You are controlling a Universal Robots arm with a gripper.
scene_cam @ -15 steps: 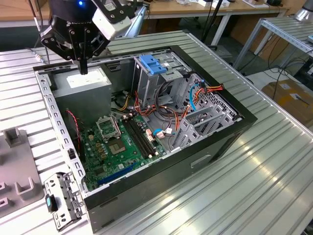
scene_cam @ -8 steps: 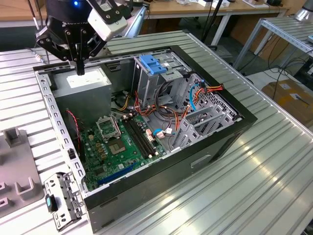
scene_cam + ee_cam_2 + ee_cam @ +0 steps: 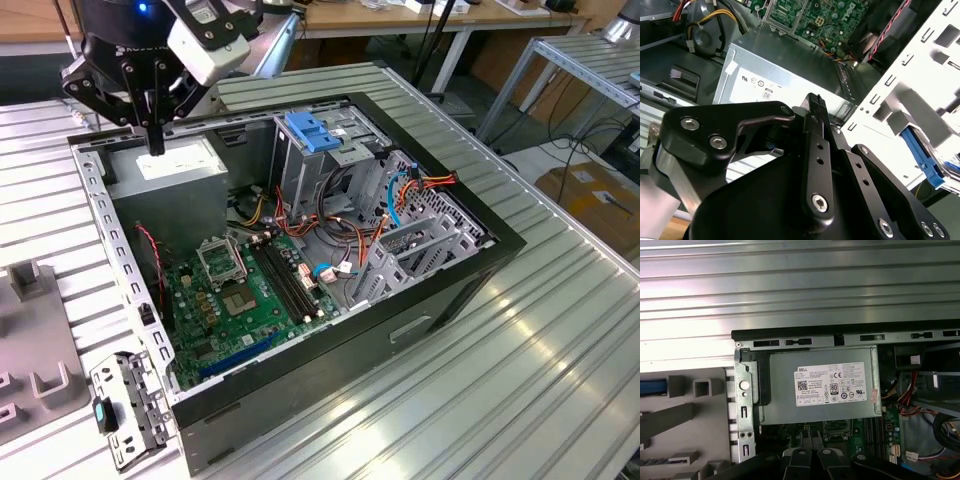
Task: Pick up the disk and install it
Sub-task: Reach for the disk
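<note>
Your ribbed metal bench point(image 3: 560, 330) carries the open computer case point(image 3: 300, 390). In its corner sits the grey power supply point(image 3: 820, 385) with a white sticker. Your tool point(image 3: 155, 143) hangs just over that box, its fingers pressed together on nothing. A blue strip point(image 3: 652, 386) in the grey fixture point(image 3: 690, 430) beside the case may be the disk's rail; you cannot tell.

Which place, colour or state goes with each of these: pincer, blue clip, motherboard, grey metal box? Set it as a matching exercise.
Things:
1. pincer
2. blue clip
3. motherboard
4. grey metal box

Descriptions:
A. green, at the bottom of the open case
B. on top of the drive cage
C. carries a white sticker
D. shut, just above the box

Pairs: 1-D, 2-B, 3-A, 4-C
</note>
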